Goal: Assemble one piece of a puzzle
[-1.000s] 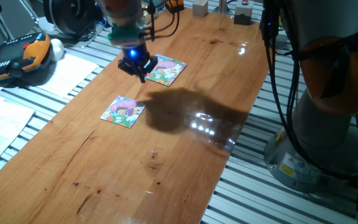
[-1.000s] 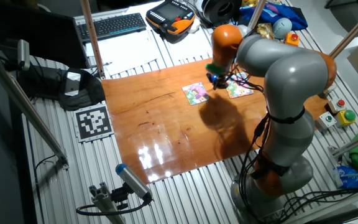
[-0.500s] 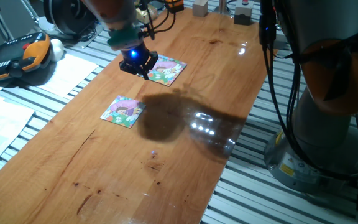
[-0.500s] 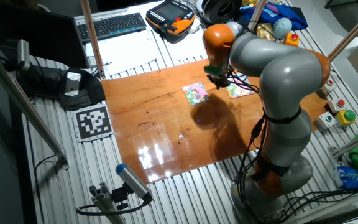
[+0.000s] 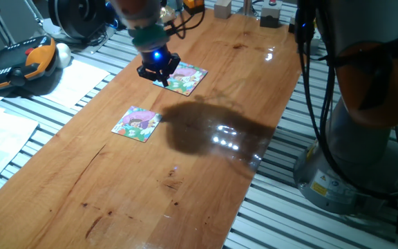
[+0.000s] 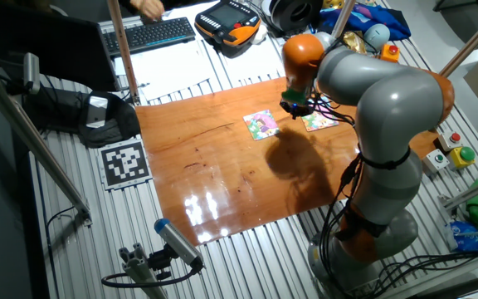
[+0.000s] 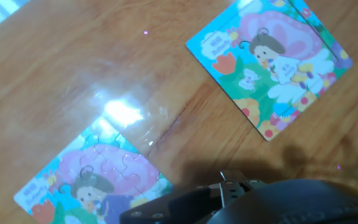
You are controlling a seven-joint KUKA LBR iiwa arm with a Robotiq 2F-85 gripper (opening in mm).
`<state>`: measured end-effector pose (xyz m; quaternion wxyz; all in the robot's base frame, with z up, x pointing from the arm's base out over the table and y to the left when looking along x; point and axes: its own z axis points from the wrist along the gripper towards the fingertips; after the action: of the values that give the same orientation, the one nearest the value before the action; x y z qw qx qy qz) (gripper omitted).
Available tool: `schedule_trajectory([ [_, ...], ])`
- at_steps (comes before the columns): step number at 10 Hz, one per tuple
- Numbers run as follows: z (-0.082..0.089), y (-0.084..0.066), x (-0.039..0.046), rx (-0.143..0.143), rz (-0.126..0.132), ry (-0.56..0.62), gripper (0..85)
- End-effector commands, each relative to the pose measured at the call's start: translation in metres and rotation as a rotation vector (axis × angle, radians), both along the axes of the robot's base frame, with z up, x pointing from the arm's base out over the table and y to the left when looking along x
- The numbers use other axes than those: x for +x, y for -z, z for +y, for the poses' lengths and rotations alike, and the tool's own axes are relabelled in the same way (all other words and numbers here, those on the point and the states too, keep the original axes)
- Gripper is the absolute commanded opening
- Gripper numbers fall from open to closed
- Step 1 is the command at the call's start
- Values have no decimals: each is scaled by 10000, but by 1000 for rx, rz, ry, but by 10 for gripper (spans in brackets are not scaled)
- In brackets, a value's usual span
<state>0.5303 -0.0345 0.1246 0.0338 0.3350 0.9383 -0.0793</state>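
The puzzle (image 5: pixel 137 124), a small square with green edges and a pink-purple figure, lies flat on the wooden table; it also shows in the other fixed view (image 6: pixel 261 124) and at the lower left of the hand view (image 7: pixel 92 183). My gripper (image 5: pixel 159 72) hangs above the near edge of the lilac-and-white puzzle (image 5: pixel 185 77), beyond and to the right of the green puzzle. Its fingers are a dark blur at the bottom of the hand view (image 7: pixel 229 199), and their spacing does not show. A tiny pale pink speck (image 5: pixel 174 168), perhaps the piece, lies on the wood nearer the front.
The lilac-and-white puzzle also shows in the hand view (image 7: pixel 269 62). An orange teach pendant (image 5: pixel 19 66) and papers (image 5: pixel 74 79) lie left of the table (image 5: pixel 206 207). The robot base (image 5: pixel 365 138) stands at the right.
The gripper swung a little left, then back right toward the lilac-and-white puzzle. Both puzzles and the speck have not moved.
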Motion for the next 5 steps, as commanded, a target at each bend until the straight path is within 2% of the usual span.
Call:
schedule_trajectory([
  [1, -14, 0, 1, -3, -4, -435, 0],
  [5, -56, -2, -3, -9, -21, -477, 0],
])
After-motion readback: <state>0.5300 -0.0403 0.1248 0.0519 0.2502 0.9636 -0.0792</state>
